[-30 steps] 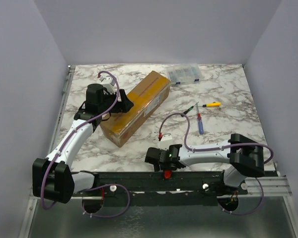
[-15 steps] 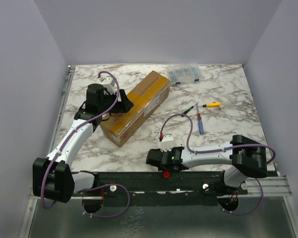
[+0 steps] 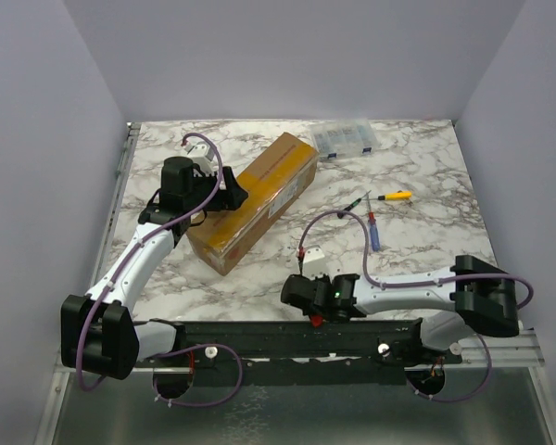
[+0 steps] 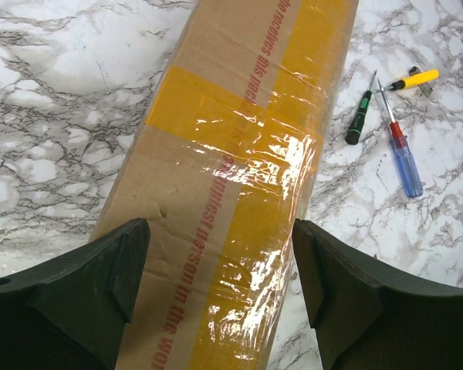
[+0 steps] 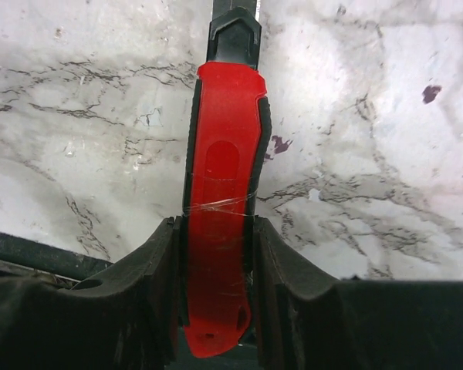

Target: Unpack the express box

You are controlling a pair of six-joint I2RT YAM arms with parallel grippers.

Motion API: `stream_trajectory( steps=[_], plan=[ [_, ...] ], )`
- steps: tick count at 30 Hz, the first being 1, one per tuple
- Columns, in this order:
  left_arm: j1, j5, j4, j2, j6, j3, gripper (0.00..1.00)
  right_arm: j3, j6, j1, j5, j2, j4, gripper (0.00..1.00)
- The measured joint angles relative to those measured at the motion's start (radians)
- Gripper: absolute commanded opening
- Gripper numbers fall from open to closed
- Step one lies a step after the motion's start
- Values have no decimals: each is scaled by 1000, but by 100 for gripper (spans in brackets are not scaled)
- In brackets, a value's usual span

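The express box (image 3: 259, 193) is a long brown carton with yellow tape and red printing, lying diagonally at the centre left of the table. My left gripper (image 3: 230, 197) is open above the box's left side. In the left wrist view the box (image 4: 216, 154) fills the gap between the two spread fingers of the left gripper (image 4: 220, 243), which do not touch it. My right gripper (image 3: 296, 295) is low at the table's near edge. It is shut on a red utility knife (image 5: 224, 154), whose black tip points away from the wrist over the marble.
A clear plastic organiser case (image 3: 345, 139) sits at the back, beyond the box. A yellow-handled tool (image 3: 394, 196), a green screwdriver (image 3: 356, 205) and a blue screwdriver (image 3: 374, 232) lie right of the box. The black mounting rail (image 3: 259, 332) runs along the near edge.
My right arm has shifted only slightly at the near edge, its wrist turning, with the red knife still held. The left arm and the box have not moved.
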Motion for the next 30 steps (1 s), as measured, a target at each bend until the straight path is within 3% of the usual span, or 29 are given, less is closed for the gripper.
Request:
stream_trajectory(
  steps=[11, 16, 22, 30],
  plan=[
    [100, -87, -2, -14, -50, -4, 79, -154, -367, -36, -61, -278, 291, 0],
    [97, 16, 2, -61, -161, -3, 79, -167, -461, -36, -72, -422, 375, 0],
    [22, 124, 12, -167, -351, -12, 79, -74, -502, -42, 5, -423, 381, 0],
    [-143, 97, 218, -402, -617, -232, 79, 39, -543, -47, 54, -375, 391, 0]
  ],
)
